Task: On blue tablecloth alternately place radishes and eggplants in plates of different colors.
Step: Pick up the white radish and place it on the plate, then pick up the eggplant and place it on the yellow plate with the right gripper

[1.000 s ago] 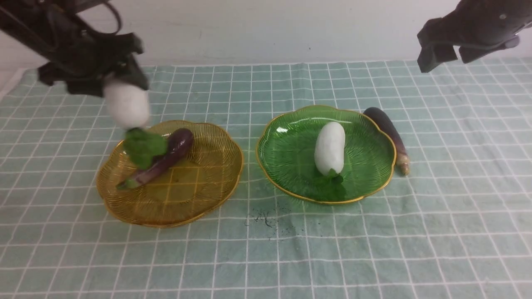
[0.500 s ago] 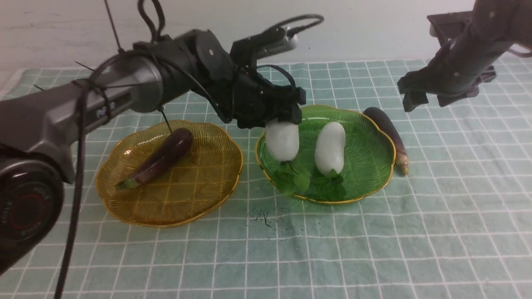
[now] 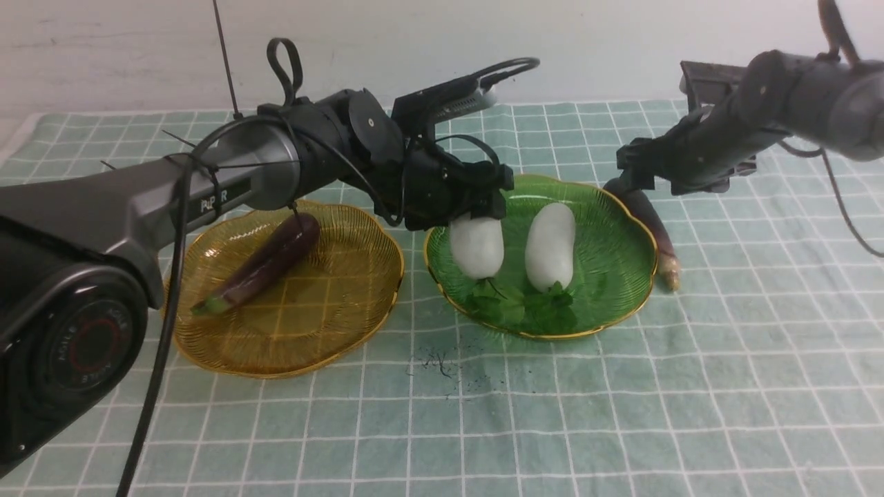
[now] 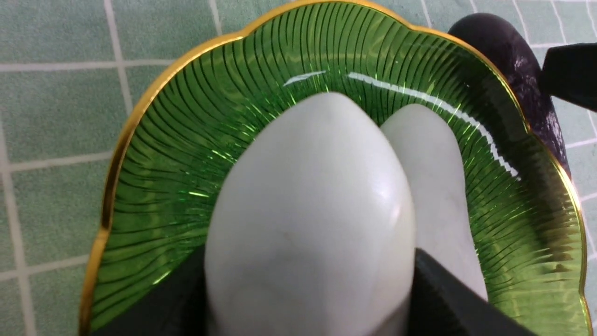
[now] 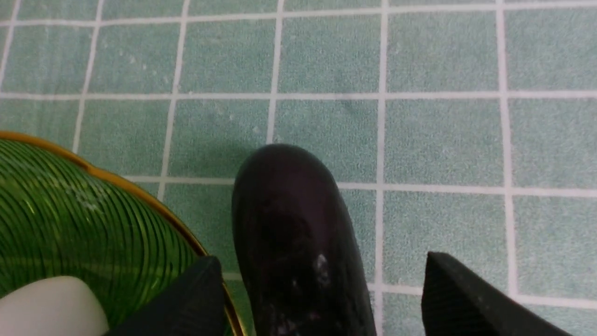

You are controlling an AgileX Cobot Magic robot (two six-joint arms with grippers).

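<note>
Holding a stubby white radish (image 3: 476, 247) low over the translucent green gold-rimmed plate (image 3: 611, 259) beside its twin (image 3: 550, 245), your left hand (image 3: 475, 212) grips tight | next, likely: release | your right hand (image 5: 322, 303), spread wide, straddles the slim purple eggplant (image 5: 289, 219) on blue tablecloth (image 3: 760, 345) | next: close.

I swung left gripper (image 3: 476, 219) with its radish (image 3: 476, 250) from above amber plate (image 3: 311, 321) to over green plate (image 3: 615, 304), then slightly lower. Right gripper (image 3: 632, 178) came down; eggplant (image 3: 655, 231) now lies between its spread jaws.

Left arm spans lower left to frame centre, left gripper (image 3: 476, 215) fingers clamped on radish (image 3: 476, 248); right gripper (image 3: 625, 172), upper right, fingers spread.
</note>
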